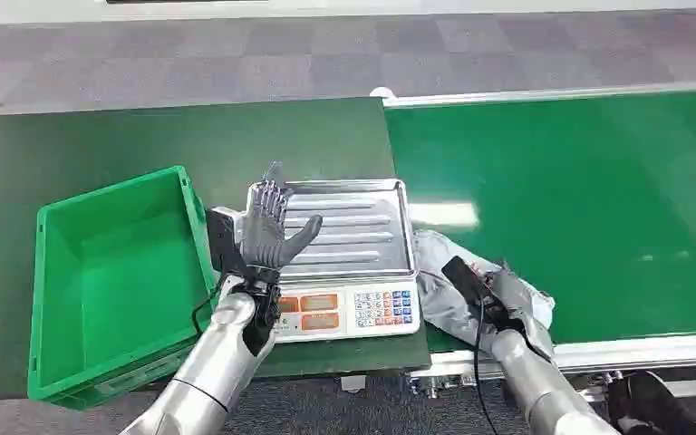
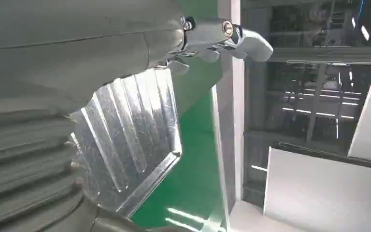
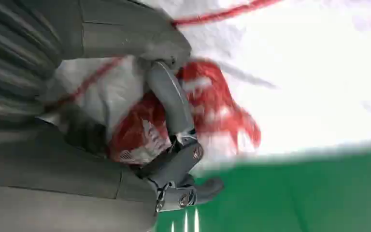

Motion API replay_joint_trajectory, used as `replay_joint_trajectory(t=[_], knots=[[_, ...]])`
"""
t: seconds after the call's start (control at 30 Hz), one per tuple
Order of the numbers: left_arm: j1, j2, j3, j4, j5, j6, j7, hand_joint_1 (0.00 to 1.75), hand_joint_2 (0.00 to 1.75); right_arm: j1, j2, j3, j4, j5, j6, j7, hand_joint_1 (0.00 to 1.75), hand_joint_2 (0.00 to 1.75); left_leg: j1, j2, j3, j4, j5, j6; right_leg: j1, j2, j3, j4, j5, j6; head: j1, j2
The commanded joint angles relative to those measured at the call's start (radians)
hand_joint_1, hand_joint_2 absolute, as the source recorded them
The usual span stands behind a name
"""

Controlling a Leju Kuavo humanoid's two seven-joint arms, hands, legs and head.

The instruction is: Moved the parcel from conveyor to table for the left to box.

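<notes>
Right robot hand (image 1: 506, 299) releases the parcel (image 1: 444, 272) at the conveyor (image 1: 580, 199) edge, at 3 o'clock of the scale (image 1: 344, 263). Left robot hand (image 1: 267, 227) is raised over the scale's pan, fingers spread, holding nothing.

Dark green table (image 1: 100, 136) carries green plastic crate (image 1: 113, 281) at left, weighing scale (image 1: 344, 272) with ribbed steel pan just beside it. Brighter green conveyor belt (image 1: 580, 199) adjoins table; white parcel (image 1: 453, 281), apparently a soft bag, lies at belt's near edge.
</notes>
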Motion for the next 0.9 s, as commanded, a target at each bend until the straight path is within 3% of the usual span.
replay_joint_trajectory(t=[0.03, 0.27, 0.3, 0.37, 0.4, 0.67, 0.9], knots=[[-0.064, 0.032, -0.057, 0.092, 0.015, -0.018, -0.007, 0.00, 1.75, 0.021, 0.027, -0.017, 0.210, -0.065, 0.290, 0.015, 0.00, 1.75, 0.000, -0.004, 0.003, -0.002, 0.000, 0.001, 0.000, -0.001, 0.004, -0.002, -0.001, 0.000, -0.001, 0.000], [-0.067, 0.032, -0.057, 0.095, 0.015, -0.017, -0.008, 0.00, 1.75, 0.022, 0.036, -0.011, 0.213, -0.063, 0.300, 0.009, 0.00, 1.75, 0.000, -0.007, 0.006, -0.004, 0.001, 0.002, -0.001, -0.002, 0.006, -0.004, 0.000, 0.000, 0.000, 0.000], [-0.067, 0.037, -0.051, 0.094, 0.018, -0.012, -0.012, 0.00, 1.75, -0.003, 0.052, -0.019, 0.203, -0.077, 0.295, -0.005, 0.00, 1.75, 0.002, -0.001, 0.016, -0.002, -0.003, 0.000, 0.001, 0.001, 0.015, -0.002, -0.003, 0.000, 0.000, 0.000], [-0.059, 0.041, -0.043, 0.085, 0.020, -0.006, -0.016, 0.00, 1.75, -0.023, 0.062, -0.056, 0.196, -0.125, 0.283, -0.065, 0.00, 1.75, 0.002, -0.001, 0.018, -0.002, -0.002, 0.000, 0.000, 0.001, 0.017, -0.003, -0.003, 0.000, 0.000, 0.000], [-0.057, 0.042, -0.041, 0.083, 0.021, -0.005, -0.017, 0.00, 1.75, -0.027, 0.063, -0.063, 0.196, -0.133, 0.283, -0.072, 1.75, 1.75, 0.002, 0.001, 0.018, -0.001, -0.003, 0.000, 0.000, 0.002, 0.017, -0.002, -0.003, 0.000, 0.000, 0.000], [-0.043, 0.051, -0.022, 0.065, 0.021, 0.011, -0.028, 0.00, 1.75, -0.066, 0.080, -0.107, 0.165, -0.240, 0.236, -0.211, 1.75, 1.75, 0.002, 0.006, 0.016, -0.004, -0.001, 0.000, -0.001, 0.009, 0.013, -0.002, 0.000, -0.003, 0.000, 0.000], [-0.043, 0.051, -0.018, 0.067, 0.019, 0.012, -0.032, 0.00, 1.75, -0.072, 0.083, -0.112, 0.131, -0.279, 0.207, -0.258, 1.75, 1.75, 0.003, 0.008, 0.015, -0.002, -0.001, -0.001, -0.001, 0.009, 0.012, -0.001, -0.001, -0.003, 0.000, 0.000]])
